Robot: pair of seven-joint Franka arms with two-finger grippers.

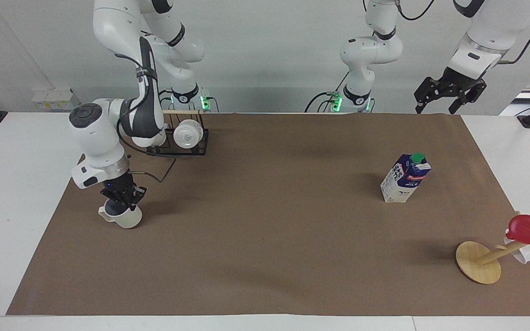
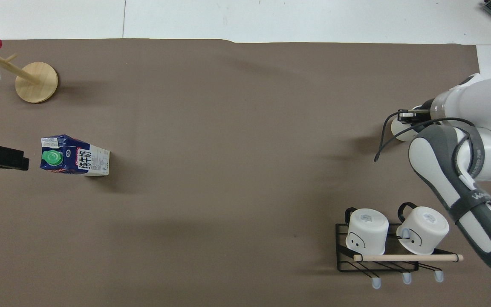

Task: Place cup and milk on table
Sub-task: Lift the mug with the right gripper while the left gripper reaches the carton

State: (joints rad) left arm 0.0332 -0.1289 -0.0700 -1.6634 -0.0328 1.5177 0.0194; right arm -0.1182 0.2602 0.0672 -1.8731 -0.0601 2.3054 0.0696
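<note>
The right gripper (image 1: 121,202) is found at the left of the facing view, pointed straight down with its fingers closed on the rim of the cup (image 1: 124,217). The cup is seen upright on the brown sheet (image 1: 265,248), its handle turned toward the frame's left edge; whether its base touches the sheet cannot be told. The right arm is bent sharply at the elbow, the forearm descending from the upper left of the frame. In the overhead view the cup (image 2: 401,130) is largely covered by the wrist at the right edge.

The left gripper (image 1: 449,94) is held high at the upper right of the facing view, jaws spread and holding nothing; that arm waits. The milk (image 1: 405,178) is noted standing on the sheet, right of centre, below the left gripper in the frame and untouched.
</note>
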